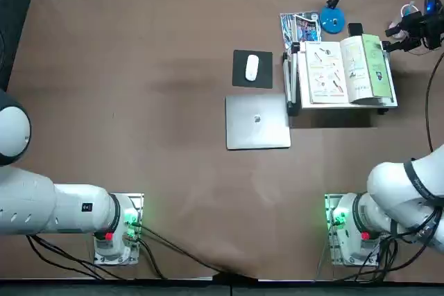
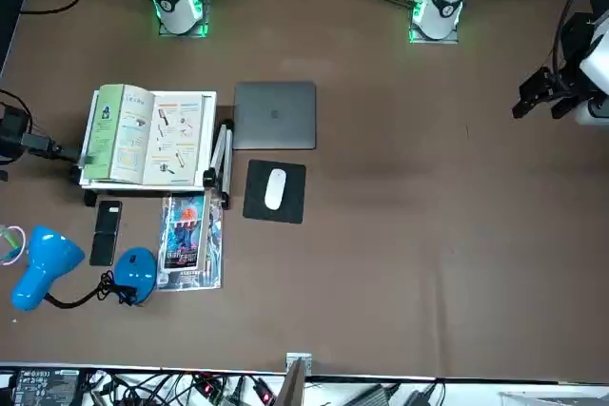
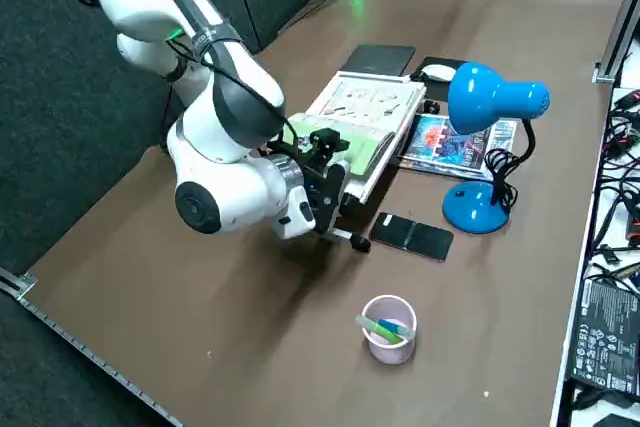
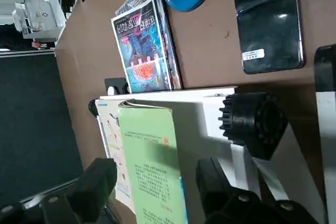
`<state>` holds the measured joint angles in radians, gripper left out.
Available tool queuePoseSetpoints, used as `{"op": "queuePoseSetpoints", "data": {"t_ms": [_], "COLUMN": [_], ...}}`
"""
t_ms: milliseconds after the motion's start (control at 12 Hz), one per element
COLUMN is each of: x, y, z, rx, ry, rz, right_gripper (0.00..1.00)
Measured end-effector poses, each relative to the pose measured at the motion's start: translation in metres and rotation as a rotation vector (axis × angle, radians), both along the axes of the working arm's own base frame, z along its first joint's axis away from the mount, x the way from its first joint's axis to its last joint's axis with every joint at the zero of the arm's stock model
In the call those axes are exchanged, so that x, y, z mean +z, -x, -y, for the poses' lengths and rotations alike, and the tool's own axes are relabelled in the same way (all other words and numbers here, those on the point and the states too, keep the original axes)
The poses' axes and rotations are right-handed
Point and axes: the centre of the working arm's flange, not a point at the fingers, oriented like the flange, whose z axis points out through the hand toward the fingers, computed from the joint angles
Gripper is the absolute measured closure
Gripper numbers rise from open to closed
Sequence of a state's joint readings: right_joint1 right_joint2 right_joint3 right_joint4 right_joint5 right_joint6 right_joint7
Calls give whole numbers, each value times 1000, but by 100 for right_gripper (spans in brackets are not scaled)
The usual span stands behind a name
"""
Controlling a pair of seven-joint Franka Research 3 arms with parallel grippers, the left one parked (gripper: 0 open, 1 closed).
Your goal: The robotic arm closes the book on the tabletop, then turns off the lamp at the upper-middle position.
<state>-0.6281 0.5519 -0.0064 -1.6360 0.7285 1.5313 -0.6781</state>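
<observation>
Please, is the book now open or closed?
Open: the book lies on its white stand with illustrated inner pages showing on both sides.

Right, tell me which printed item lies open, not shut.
The green-covered book on the white stand; the blue-pictured leaflet beside the stand is closed.

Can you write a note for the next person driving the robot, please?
Right claw: open, fingers on either side of the book's green cover.
Thin green-covered paperback book: lying open on the white stand.
Bright-blue desk lamp with black bendable stem: standing on the brown tabletop, past the stand; can't tell if it's lit.
Done: neither step shows as finished.
Left: close the book, then switch off the lamp.
</observation>
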Motion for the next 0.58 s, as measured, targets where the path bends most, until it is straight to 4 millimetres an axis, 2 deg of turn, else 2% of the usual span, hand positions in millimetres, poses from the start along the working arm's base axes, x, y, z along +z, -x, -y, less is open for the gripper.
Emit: {"op": "queuePoseSetpoints", "data": {"t_ms": [167,250,583], "x": [-2,-2,-8], "y": [-1,-2,-6], "z": [-2,-4,-16], "rx": [1,2,26], "ry": [-7,-9,-32], "rz": [1,1,17], "right_gripper": [8,19,22]}}
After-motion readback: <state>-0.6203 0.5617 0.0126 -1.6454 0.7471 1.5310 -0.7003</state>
